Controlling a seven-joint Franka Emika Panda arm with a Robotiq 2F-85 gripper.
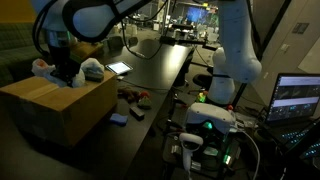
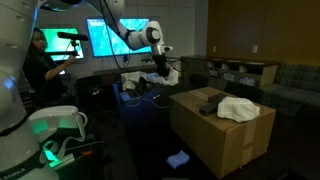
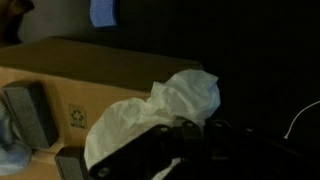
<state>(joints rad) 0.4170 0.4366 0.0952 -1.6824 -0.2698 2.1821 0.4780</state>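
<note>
Pinched shut, the black two-finger tool (image 3: 172, 142) seems to grip a fold of the white crumpled cloth (image 3: 178, 100). In the wrist view the cloth bulges out straight ahead of the tool's tips, touching them. It is a soft, limp, bunched lump with no firm long axis, though it trails slightly on a diagonal. The brown cardboard box (image 3: 100, 68) lies beyond the cloth, its long edge running across the wrist view. Its faces are flat, matte and stiff. In an exterior view the tool (image 2: 162, 68) hangs off the box's far side, higher than its top. How near it is cannot be told. On the box top rest a dark grey rectangular block (image 3: 30, 112) and a second white rumpled cloth (image 2: 238, 107). Past the box, a small blue item (image 3: 102, 10) lies on the dark surface (image 1: 160, 60).
</note>
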